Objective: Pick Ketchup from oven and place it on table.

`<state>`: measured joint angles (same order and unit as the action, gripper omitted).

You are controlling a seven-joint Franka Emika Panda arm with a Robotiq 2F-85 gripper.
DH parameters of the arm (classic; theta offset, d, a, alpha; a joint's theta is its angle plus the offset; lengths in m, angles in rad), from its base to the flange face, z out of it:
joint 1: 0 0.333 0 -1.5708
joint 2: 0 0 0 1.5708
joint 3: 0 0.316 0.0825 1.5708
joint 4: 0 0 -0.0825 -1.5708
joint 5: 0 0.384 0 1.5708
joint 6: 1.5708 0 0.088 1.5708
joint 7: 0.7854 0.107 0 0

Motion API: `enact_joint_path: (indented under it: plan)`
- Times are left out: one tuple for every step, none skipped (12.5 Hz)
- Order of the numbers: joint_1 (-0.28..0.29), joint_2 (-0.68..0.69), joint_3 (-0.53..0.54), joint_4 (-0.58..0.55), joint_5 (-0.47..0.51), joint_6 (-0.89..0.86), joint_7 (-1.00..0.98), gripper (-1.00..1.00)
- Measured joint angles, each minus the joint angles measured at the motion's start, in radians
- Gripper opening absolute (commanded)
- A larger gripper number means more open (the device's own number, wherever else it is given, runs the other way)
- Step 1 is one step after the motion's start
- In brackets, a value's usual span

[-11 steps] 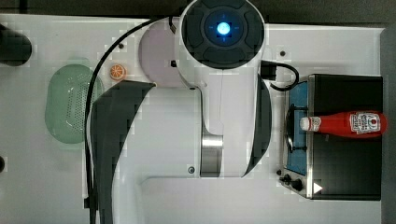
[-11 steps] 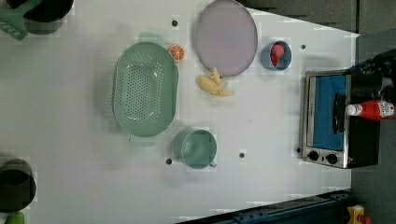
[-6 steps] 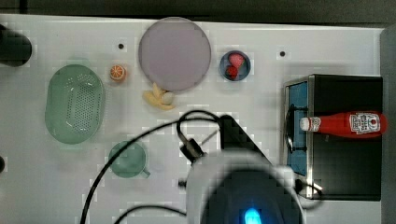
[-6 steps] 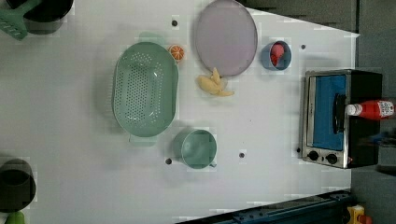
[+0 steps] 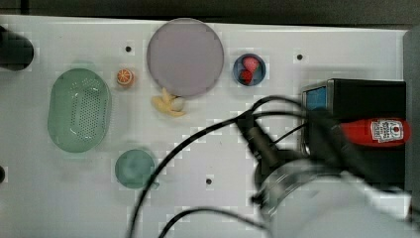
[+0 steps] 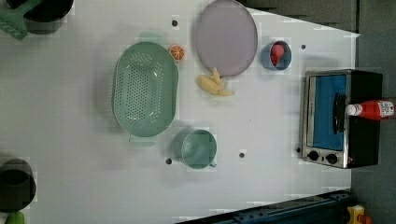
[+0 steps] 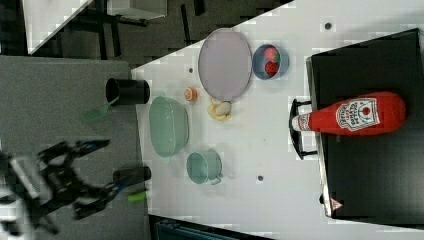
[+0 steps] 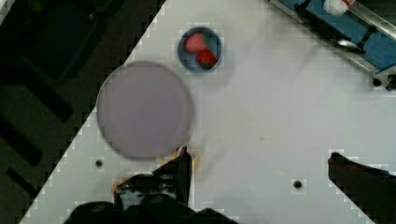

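The ketchup [image 5: 379, 132] is a red bottle with a white cap, lying on its side on top of the black oven [image 5: 364, 96] at the top view's right. It shows the same way in the left view [image 6: 375, 109] and the right view [image 7: 350, 116], cap toward the oven's front. The oven door [image 6: 329, 112] is closed. In the wrist view my gripper [image 8: 259, 157] is open, its dark fingers [image 8: 180, 175] wide apart over the white table [image 8: 280, 102] with nothing between them. The ketchup cap [image 8: 338, 5] and the oven [image 8: 348, 35] sit far off at the wrist picture's edge. My blurred arm [image 5: 322, 203] fills the top view's lower right.
A lilac plate [image 5: 185, 57], a blue bowl of red fruit [image 5: 249, 69], a banana [image 5: 169, 104], an orange [image 5: 125, 77], a green colander [image 5: 79, 110] and a green cup [image 5: 134, 168] stand on the table. A black cup [image 5: 15, 49] sits at the top view's far left.
In the top view my arm has swept from the upper middle down to the lower right, beside the oven. The ketchup has stayed where it was on the oven.
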<state>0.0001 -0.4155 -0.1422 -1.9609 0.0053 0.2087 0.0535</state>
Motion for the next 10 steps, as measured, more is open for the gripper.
enact_joint_path:
  plan:
    - [-0.002, 0.035, -0.037, -0.007, -0.001, 0.017, -0.005, 1.00]
    - [-0.008, 0.076, -0.075, -0.008, -0.003, 0.010, -0.008, 1.00]
    - [-0.015, 0.113, -0.116, -0.016, 0.003, 0.003, -0.008, 1.00]
    - [-0.034, 0.151, -0.150, -0.027, 0.009, 0.005, -0.008, 1.00]
    - [-0.044, 0.191, -0.194, -0.031, 0.009, 0.016, -0.008, 1.00]
    - [-0.046, 0.230, -0.250, -0.036, 0.020, 0.053, -0.009, 1.00]
    - [-0.049, 0.266, -0.303, -0.035, 0.019, 0.077, -0.009, 1.00]
    - [-0.057, 0.297, -0.345, -0.036, 0.013, 0.108, -0.009, 1.00]
    - [-0.071, 0.324, -0.370, -0.035, 0.003, 0.158, -0.010, 1.00]
    - [-0.090, 0.350, -0.384, -0.033, 0.001, 0.185, -0.010, 1.00]
